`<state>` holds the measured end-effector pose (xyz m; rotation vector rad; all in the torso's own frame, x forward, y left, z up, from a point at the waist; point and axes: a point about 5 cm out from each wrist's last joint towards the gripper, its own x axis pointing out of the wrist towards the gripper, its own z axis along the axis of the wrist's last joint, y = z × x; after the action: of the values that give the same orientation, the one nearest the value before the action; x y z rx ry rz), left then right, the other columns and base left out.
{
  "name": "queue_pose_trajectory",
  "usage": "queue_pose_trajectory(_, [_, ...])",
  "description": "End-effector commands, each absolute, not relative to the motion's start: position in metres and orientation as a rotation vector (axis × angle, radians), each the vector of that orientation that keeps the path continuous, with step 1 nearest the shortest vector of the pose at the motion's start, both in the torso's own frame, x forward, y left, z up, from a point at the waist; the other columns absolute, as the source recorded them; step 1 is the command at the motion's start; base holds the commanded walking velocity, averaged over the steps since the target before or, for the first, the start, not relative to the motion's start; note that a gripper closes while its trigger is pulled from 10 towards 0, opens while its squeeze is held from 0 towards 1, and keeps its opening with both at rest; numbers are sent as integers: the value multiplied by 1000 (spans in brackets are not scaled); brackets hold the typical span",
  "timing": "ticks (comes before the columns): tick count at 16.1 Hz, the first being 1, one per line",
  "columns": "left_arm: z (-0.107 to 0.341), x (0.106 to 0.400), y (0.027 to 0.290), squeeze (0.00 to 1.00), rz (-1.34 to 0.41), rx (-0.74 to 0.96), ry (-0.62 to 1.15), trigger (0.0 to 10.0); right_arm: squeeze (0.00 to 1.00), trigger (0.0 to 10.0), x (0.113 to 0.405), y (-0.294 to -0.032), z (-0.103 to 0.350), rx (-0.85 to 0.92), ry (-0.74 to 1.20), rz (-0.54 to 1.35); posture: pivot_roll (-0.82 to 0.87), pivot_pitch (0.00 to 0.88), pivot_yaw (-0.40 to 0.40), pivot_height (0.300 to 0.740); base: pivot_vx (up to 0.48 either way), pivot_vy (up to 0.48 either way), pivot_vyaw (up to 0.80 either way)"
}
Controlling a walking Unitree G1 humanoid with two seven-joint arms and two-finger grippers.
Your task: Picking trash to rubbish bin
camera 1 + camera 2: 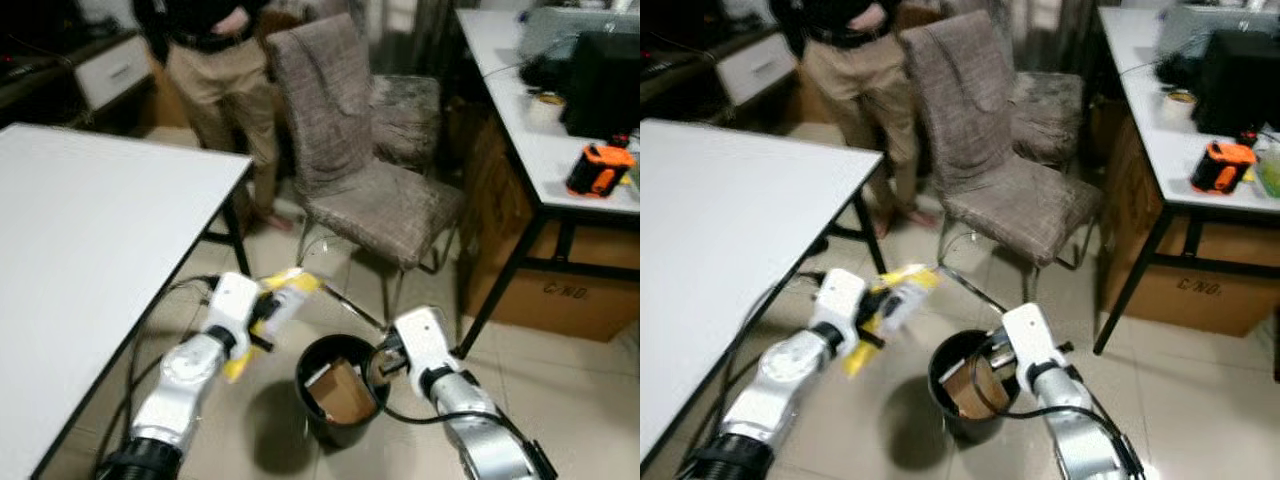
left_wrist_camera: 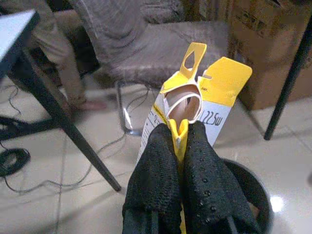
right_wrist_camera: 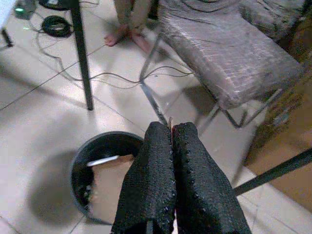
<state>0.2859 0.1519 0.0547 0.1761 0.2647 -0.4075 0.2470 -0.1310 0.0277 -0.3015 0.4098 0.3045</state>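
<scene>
my left gripper (image 2: 181, 141) is clamped on a yellow-and-white carton (image 2: 187, 105), flaps open, just beside the black bin (image 1: 340, 392). my right gripper (image 3: 170, 134), fingers pressed together, hangs above the bin, which holds cardboard (image 1: 342, 392).

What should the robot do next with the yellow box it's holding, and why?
Probably swing the left pincer sideways over the black bin, then let go. It grips the yellow box beside the bin, above the floor, so dropping it now would likely miss.

My two arms are silver cylinders with white block-shaped wrist housings and black joint collars; a black cable loops off the right one. The left gripper (image 2: 179, 146) and right gripper (image 3: 170, 141) each carry two long black fingers with dotted, textured pads.
</scene>
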Motion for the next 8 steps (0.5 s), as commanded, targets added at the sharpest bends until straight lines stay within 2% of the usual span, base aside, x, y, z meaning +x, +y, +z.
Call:
queue_pose_trajectory(1, [60,288,143,0,-440,181,242,10000,0,10000,250,-140,30,-310,401,278,-118,0,49,740,375,0,0])
queue_pose_trajectory(6, [61,288,144,0,-439,189,235,10000,0,10000,258,-136,30,-310,388,293,-126,0,52,740,360,0,0])
queue_pose_trajectory(8, [63,286,145,0,-442,185,225,10000,0,10000,269,-132,28,-302,381,315,-119,7,49,740,0,0,0])
